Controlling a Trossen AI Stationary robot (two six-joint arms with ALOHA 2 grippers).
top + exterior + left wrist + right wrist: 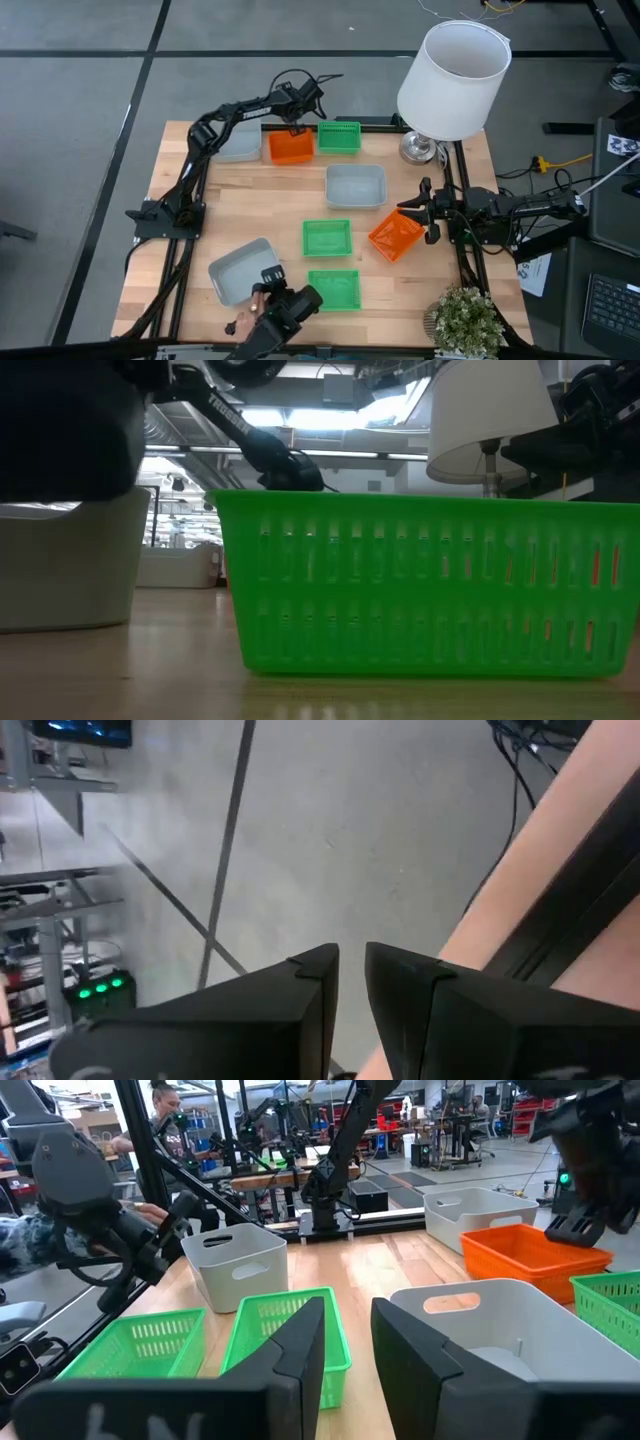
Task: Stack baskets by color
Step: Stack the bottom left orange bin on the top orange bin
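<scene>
Nearest the table [250, 215]'s front edge, at about 6 o'clock, sits the front green basket [333, 288], and at 7 o'clock beside it the front grey basket [240, 272]. Just past them, close to the middle, lies the middle green basket [327, 238]. At 4 o'clock the tilted orange basket [395, 235] lies askew, just beside my right claw [420, 215]. That claw's fingers [300, 1340] stand a narrow gap apart with only wood and green mesh showing between them. I cannot tell whether it touches the orange rim.

Beyond the middle, toward 1 o'clock, rests the middle grey basket [356, 186]. Along the far edge stand three side by side: the far grey basket [238, 140] at 10 o'clock, the far orange basket [291, 146] at 11, and the far green basket [339, 136] at 12. My left claw [297, 122] hangs over the far orange basket, fingers [310, 990] slightly parted and pinching nothing. At 2 o'clock the white lamp [452, 80] stands on the corner.
</scene>
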